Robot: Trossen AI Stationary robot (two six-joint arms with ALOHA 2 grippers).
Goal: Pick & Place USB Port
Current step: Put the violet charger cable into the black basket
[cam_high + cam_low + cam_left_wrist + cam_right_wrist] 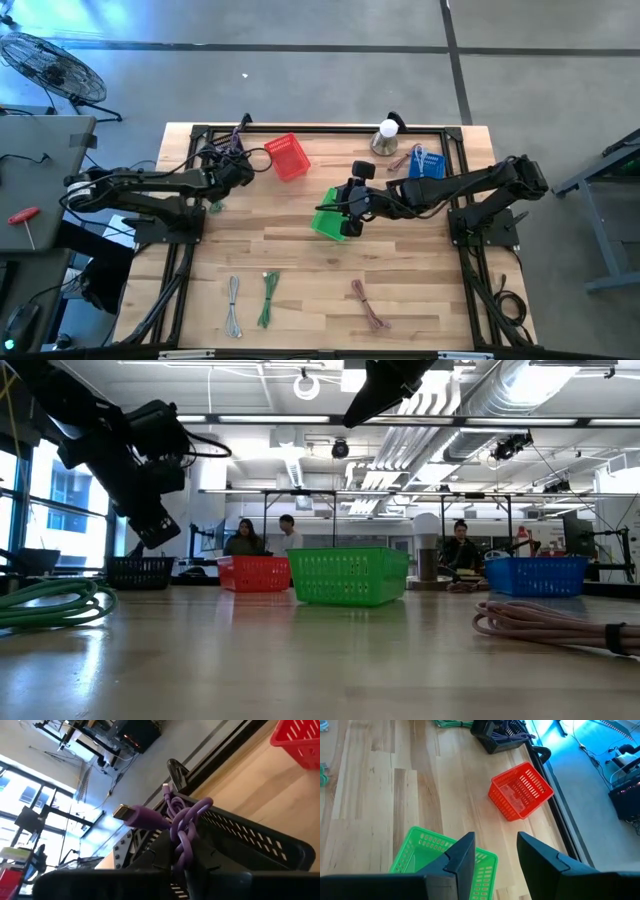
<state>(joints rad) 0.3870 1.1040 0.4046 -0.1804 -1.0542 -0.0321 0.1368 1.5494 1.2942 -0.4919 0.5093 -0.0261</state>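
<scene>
My left gripper (236, 160) is shut on a coiled purple USB cable (182, 822) at the far left, over the black basket (250, 837). The cable's gold plug (121, 812) sticks out past the basket's rim. The black basket also shows in the low view (140, 571). My right gripper (492, 855) is open and empty above the green basket (328, 218) at mid-table. The red basket (288, 157) lies tilted between the two arms. My left gripper pinches the purple cable's coiled bundle (181, 851) between its two fingers. The loops and the plug end stand out beyond the fingertips, over the black basket's rim. The contact itself is partly hidden by the dark fingers.
A blue basket (425, 163) and a metal bell-shaped object (386, 137) stand at the far right. A grey cable (233, 305), a green cable (267, 298) and a pink cable (370, 305) lie near the front edge. Another green cable (215, 207) lies by the left arm.
</scene>
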